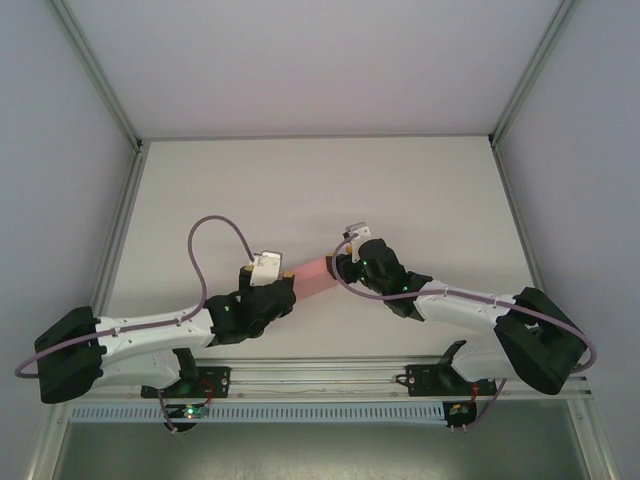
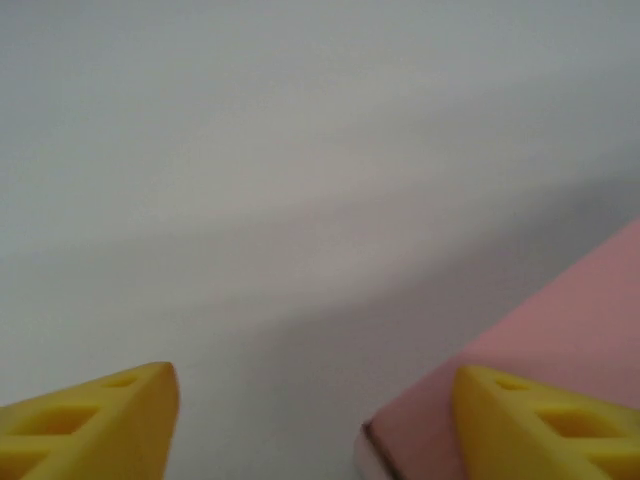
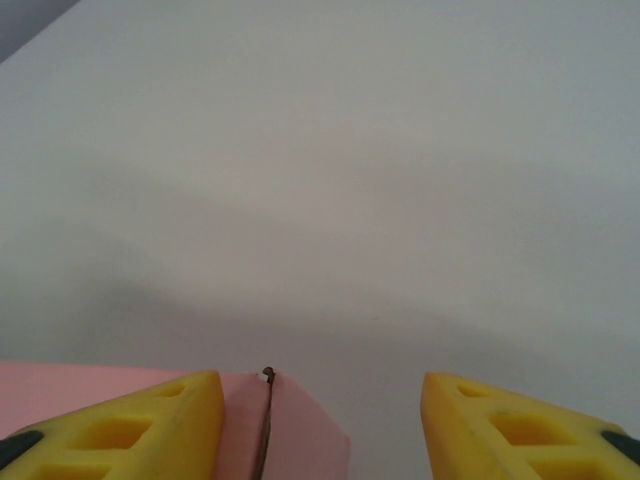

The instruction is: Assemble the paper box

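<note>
The flat white surface (image 1: 320,190) spans the scene. The black-and-white left arm (image 1: 140,335) and the matching right arm (image 1: 470,310) reach in toward each other just near of its middle. Between their tips is the pink thin-cardboard paper box (image 1: 312,277), one end at each tip. The left end effector (image 2: 315,420) is open, its yellow fingers (image 2: 90,420) spread wide, with a box corner beside one of them. The right end effector (image 3: 320,425) is also open, with the box end against one finger and clear of the other.
</note>
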